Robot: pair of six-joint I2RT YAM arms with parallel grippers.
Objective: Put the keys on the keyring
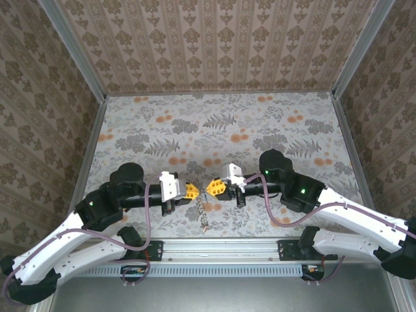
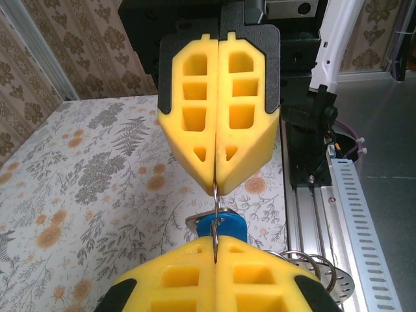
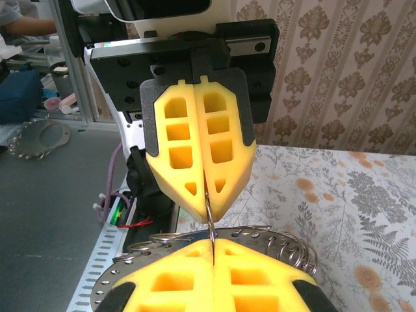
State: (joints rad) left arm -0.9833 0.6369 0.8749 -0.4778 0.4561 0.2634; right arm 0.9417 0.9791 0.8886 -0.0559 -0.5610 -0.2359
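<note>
Yellow-tipped left gripper and right gripper meet at the middle of the frame, both pinching the keyring tight, so a small tug could make it slip and drop the blue key.

Bench covered in grey-and-orange floral-print cloth, lying flat. Beige damask-patterned wall panels enclose it on three sides; a silver aluminium rail runs along its near edge.
</note>
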